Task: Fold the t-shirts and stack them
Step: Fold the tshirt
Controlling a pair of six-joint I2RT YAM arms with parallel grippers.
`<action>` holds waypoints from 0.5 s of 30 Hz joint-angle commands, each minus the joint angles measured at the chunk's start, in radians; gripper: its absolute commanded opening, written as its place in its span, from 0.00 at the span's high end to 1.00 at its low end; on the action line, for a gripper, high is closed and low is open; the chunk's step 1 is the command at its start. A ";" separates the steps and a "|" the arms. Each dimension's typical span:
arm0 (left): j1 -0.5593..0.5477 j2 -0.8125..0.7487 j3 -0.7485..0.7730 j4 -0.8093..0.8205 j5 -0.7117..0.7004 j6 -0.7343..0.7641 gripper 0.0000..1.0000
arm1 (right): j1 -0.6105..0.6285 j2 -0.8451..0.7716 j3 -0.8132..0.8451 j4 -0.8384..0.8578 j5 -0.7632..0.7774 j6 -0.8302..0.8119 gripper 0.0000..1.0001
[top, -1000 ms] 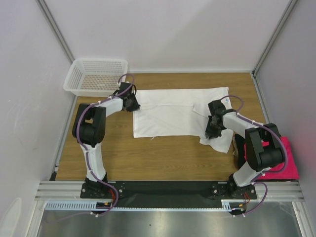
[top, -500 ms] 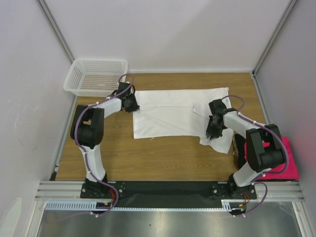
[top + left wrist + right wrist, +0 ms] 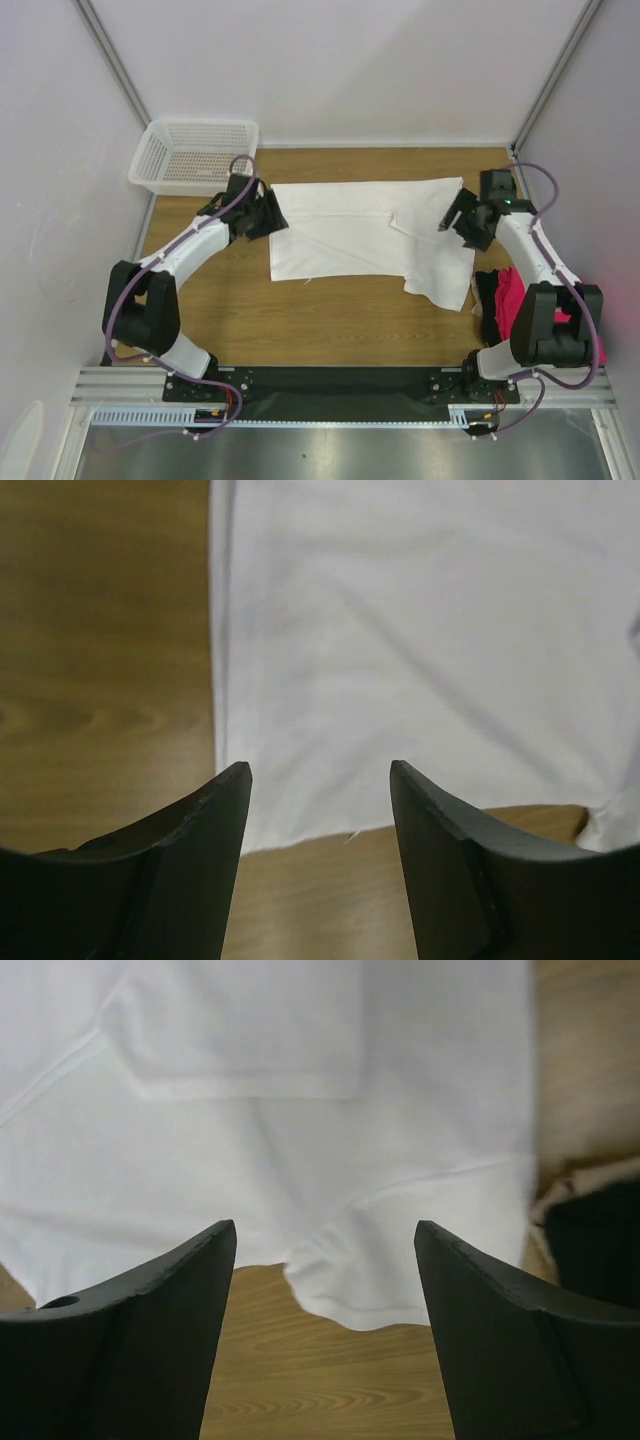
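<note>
I'm in the middle of folding the white t-shirt (image 3: pixel 350 225), which lies spread flat across the middle of the table (image 3: pixel 330 310) as a long band, with one loose flap reaching toward me at its right end. The left gripper (image 3: pixel 268 213) hangs over the shirt's left edge and the right gripper (image 3: pixel 458 218) over its right edge. On both wrist cameras the jaws stand wide, with only cloth and wood showing between them, so neither holds anything. I judge this a pause between folds. Next I'd pick fresh pinch points at the two ends, come down together, and carry one long edge across evenly, since a lopsided lift would wrinkle the panel. That loose flap probably wants tucking in first. The magenta-pink shirt (image 3: pixel 510 288) and the black shirt (image 3: pixel 488 302) sit bunched at the table's right edge, not yet folded. The white mesh basket (image 3: pixel 150 160) at the far left corner shows nothing inside.
</note>
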 commanded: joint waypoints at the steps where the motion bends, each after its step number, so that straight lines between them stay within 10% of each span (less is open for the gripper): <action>1: -0.001 -0.062 -0.128 -0.107 -0.035 -0.144 0.36 | -0.095 -0.064 -0.077 -0.041 -0.016 -0.011 0.21; 15: -0.037 -0.165 -0.372 0.027 -0.043 -0.266 0.39 | -0.146 -0.150 -0.247 -0.032 -0.011 -0.042 0.23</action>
